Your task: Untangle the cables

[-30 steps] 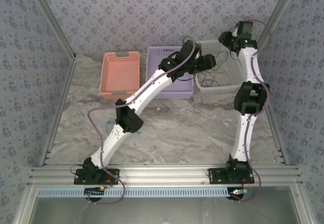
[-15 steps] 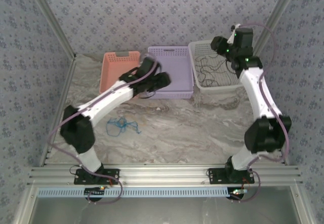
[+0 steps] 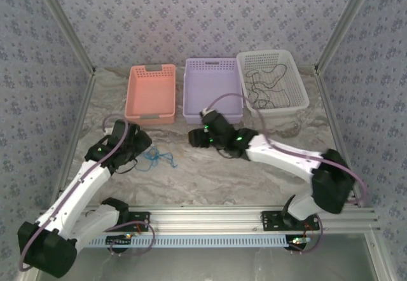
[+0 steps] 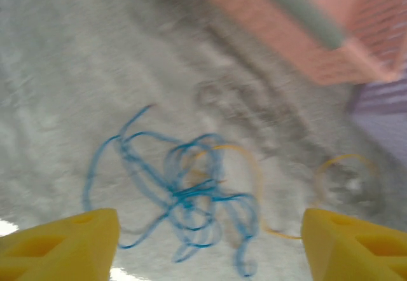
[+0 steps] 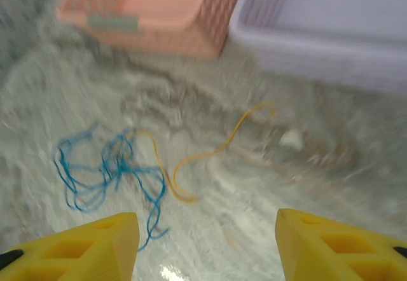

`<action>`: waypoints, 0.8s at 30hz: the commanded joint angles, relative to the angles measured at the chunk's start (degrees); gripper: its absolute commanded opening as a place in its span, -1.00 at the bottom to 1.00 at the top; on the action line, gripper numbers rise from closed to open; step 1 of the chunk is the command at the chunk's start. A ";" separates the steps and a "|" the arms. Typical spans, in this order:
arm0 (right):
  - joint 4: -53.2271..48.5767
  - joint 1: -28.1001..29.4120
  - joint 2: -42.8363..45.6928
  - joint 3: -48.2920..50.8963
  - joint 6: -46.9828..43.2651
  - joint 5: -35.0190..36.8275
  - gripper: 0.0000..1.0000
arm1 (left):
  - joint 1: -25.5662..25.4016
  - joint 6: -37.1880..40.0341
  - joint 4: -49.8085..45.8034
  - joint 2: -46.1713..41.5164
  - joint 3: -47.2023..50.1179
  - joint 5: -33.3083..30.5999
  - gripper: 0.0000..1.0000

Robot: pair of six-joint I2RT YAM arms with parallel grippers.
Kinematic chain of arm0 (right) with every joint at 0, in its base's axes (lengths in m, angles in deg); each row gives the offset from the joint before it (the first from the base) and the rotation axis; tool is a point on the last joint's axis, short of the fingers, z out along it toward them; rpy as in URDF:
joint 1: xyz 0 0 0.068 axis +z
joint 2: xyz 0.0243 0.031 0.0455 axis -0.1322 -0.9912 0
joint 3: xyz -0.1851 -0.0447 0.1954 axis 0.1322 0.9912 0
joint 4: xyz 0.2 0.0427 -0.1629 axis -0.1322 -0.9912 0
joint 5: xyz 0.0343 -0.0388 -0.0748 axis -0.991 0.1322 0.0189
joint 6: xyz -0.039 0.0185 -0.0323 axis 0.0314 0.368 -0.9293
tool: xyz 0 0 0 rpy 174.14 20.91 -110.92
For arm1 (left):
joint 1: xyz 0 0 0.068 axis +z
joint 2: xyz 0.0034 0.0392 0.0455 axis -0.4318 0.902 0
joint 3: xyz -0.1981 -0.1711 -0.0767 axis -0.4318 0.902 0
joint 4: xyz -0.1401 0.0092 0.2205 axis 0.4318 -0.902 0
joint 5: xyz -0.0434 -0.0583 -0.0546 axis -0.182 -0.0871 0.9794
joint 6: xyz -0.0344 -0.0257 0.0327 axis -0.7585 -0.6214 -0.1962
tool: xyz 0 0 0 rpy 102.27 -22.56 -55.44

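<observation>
Just in front of the pink basket (image 3: 151, 96), on the surface (image 3: 210, 173), a blue cable (image 4: 184, 195) was seen lying in a knot, with a yellow cable (image 5: 229, 142) crossing it. Black cables (image 3: 267, 87) were lying in the white basket (image 3: 299, 100), well to the right of the pink basket. The left pincer (image 4: 210, 243) was held wide open over the knot, and the right pincer (image 5: 206, 243) was held open near it. Nothing was gripped. For a good pull, a loose blue end should be pinched by the left pincer and a yellow end by the right. The two should then be drawn apart slowly, so the knot is not pulled tight.
</observation>
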 commanded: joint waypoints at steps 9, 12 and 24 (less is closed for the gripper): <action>1.98 3.04 -21.39 -14.54 14.69 4.10 0.24 | 6.53 -1.35 10.88 7.43 7.06 11.23 0.57; 1.25 2.90 -24.56 -16.73 16.86 4.42 0.23 | 6.71 -1.62 12.90 9.22 7.33 11.69 0.50; 1.17 2.95 -25.98 -14.38 27.37 5.10 0.23 | 6.63 -2.06 16.50 11.61 9.94 11.76 0.20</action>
